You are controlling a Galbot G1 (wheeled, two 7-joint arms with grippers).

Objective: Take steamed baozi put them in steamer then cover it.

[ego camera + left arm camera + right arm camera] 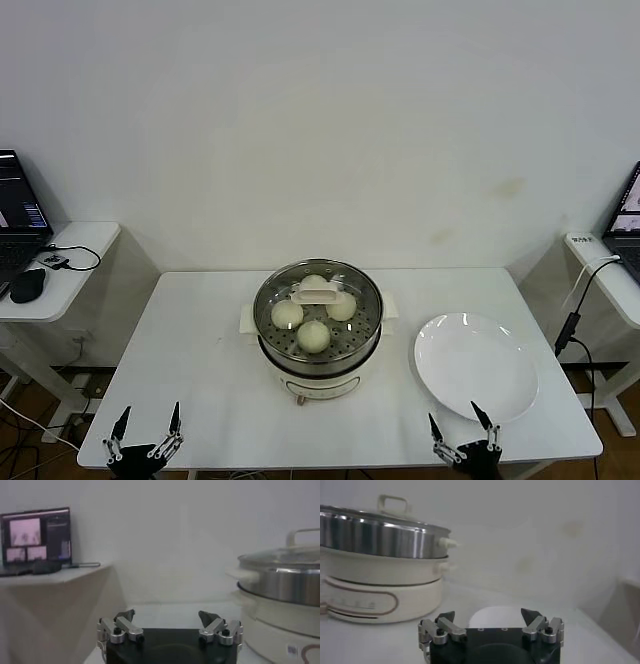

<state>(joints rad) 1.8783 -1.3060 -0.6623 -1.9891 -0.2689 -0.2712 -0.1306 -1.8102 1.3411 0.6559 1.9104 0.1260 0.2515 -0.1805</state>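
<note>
Four baozi (314,336) sit inside the steamer (318,345) at mid-desk (200,370), with the glass cover (317,296) already on it. A white plate (476,366) lies just beside. Left hand (146,430) and right hand (464,436) hover released at the near edge.

White plate (477,366), laptops (18,212) — perhaps a mouse (27,285)
</note>
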